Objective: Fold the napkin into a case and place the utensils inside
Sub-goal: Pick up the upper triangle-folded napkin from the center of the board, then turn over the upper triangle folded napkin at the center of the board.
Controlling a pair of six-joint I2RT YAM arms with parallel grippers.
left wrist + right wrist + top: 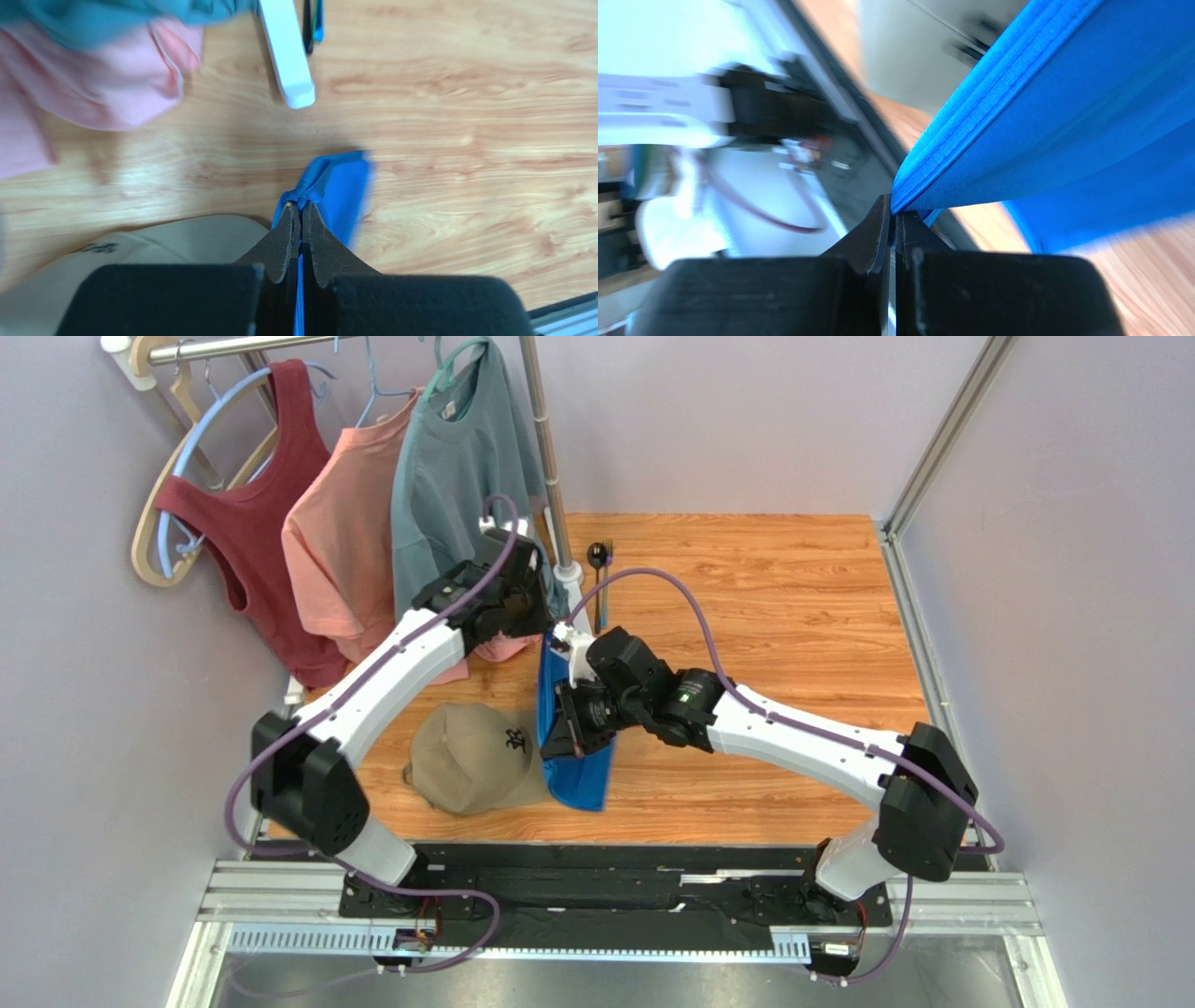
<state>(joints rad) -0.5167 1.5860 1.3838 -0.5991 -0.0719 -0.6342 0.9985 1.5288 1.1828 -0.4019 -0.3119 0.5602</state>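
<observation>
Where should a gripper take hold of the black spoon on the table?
Take the spoon by its thin handle, mid-length, straight from above with the jaws across it. It lies flat, handle toward the arms, between the rack's white foot on its left and the fork close on its right, so side approaches look cramped.

Pale lavender-grey walls [786, 420] enclose a light-orange wood-grain counter [786, 616]. At far left, a silver metal clothes rail [239, 347] on an upright pole [547, 462] carries a maroon tank top [260, 518], a salmon-pink T-shirt [344, 532] and a grey-teal T-shirt [449, 476]. A slanted aluminium post [944, 434] edges the right side; a black base plate [561, 861] runs along the near edge.
</observation>
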